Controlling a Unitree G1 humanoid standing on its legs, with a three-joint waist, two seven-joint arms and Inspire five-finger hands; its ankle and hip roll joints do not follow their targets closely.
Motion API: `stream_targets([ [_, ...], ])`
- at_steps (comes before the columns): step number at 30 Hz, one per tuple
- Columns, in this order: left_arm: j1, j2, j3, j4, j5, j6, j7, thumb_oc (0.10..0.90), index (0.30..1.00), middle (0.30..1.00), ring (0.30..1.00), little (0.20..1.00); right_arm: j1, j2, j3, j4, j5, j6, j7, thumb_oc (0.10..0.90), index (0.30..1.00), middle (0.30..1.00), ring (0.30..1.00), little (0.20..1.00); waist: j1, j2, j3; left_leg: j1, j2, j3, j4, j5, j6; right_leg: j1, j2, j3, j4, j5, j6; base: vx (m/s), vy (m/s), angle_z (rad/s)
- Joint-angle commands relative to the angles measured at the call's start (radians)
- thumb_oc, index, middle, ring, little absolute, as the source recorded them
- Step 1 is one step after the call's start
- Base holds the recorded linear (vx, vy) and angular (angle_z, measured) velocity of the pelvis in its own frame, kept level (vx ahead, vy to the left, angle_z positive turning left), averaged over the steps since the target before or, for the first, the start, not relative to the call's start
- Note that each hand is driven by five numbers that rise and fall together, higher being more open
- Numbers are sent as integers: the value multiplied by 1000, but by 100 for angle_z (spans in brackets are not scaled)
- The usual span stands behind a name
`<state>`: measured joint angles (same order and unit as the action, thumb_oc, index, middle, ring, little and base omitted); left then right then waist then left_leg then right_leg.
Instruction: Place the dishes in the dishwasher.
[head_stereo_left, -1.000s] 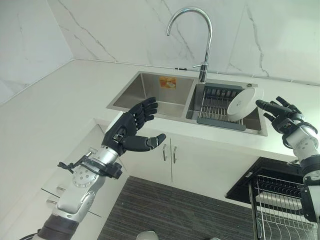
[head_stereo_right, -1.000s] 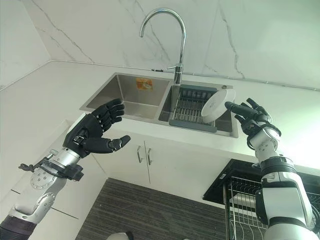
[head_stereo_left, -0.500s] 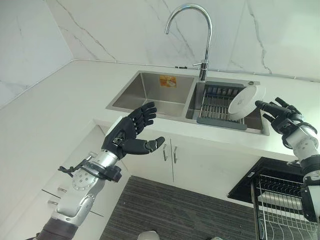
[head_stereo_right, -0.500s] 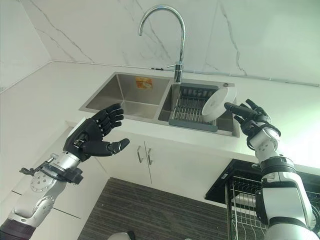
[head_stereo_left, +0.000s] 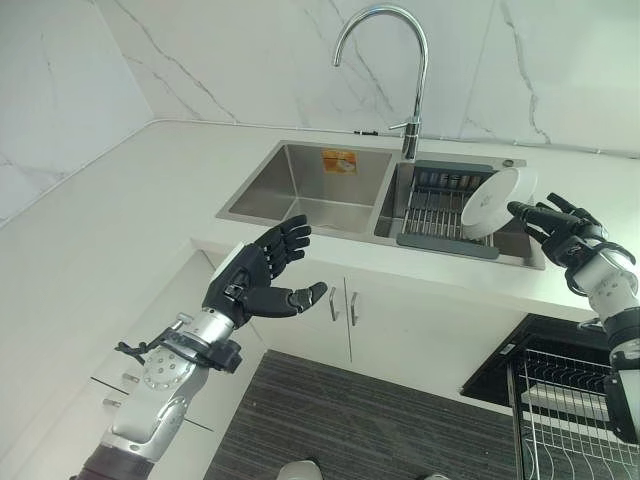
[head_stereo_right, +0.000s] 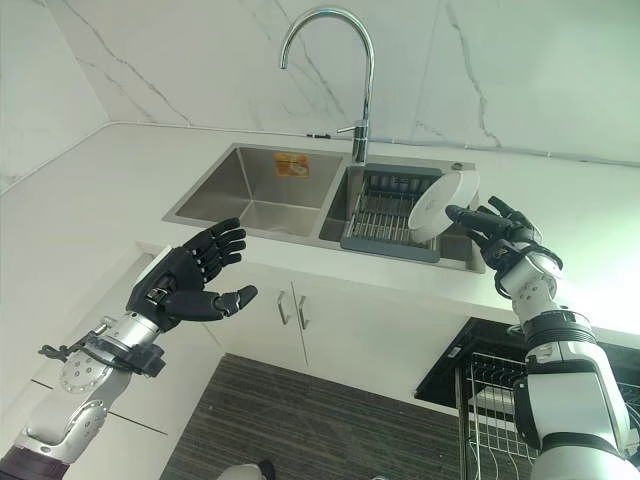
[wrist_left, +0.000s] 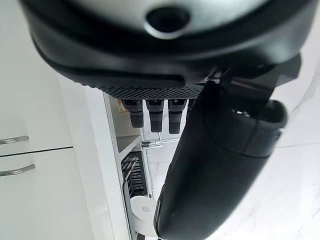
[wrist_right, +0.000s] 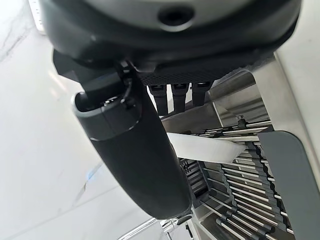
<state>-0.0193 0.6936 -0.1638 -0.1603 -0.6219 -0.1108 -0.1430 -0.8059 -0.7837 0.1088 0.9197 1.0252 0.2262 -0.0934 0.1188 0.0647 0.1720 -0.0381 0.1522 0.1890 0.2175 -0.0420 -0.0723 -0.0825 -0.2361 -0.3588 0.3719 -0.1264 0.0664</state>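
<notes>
Marble-patterned wall (head_stereo_left: 120, 220), orange sink sticker (head_stereo_left: 339, 160) unreadable; right hand (head_stereo_left: 572, 232) beside plate (head_stereo_left: 493, 200)

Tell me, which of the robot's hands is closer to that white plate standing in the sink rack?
The right. The right hand reaches with straight fingers right at the white plate in the sink rack. The left hand hangs open in front of the counter, across the sink from it.

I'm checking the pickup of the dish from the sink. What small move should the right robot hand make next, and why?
Probably close the right robot hand on the white plate. The plate stands on edge in the drying rack in the right basin, and the hand's straight fingers reach its rim without curling round it, so nothing is held. The left robot hand hangs open before the cabinet.
</notes>
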Motion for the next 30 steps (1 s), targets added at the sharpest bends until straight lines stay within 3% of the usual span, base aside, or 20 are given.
stream_targets([
  [1,-75,46,37,-130,-23,-124,13,800,900,900,900,900,-232,-85,48,-27,22,-82,47,800,900,900,900,900,16,-12,-25,-40,13,-132,83,-117,-87,42,45,25,-72,-76,36,-86,19,0],
  [16,-116,68,17,-111,-49,-223,69,800,900,900,900,900,-374,-141,135,-45,30,-105,63,800,900,900,900,900,-4,46,76,-139,-20,-146,83,-91,-80,-72,21,77,-72,-33,46,-97,33,-2],
  [30,-117,65,17,-135,-20,-215,108,800,900,900,900,900,-410,-158,154,-70,0,-144,82,800,900,900,900,900,-3,25,90,-162,-12,-143,83,-88,-77,-95,25,92,-72,-27,45,-19,3,-2],
])
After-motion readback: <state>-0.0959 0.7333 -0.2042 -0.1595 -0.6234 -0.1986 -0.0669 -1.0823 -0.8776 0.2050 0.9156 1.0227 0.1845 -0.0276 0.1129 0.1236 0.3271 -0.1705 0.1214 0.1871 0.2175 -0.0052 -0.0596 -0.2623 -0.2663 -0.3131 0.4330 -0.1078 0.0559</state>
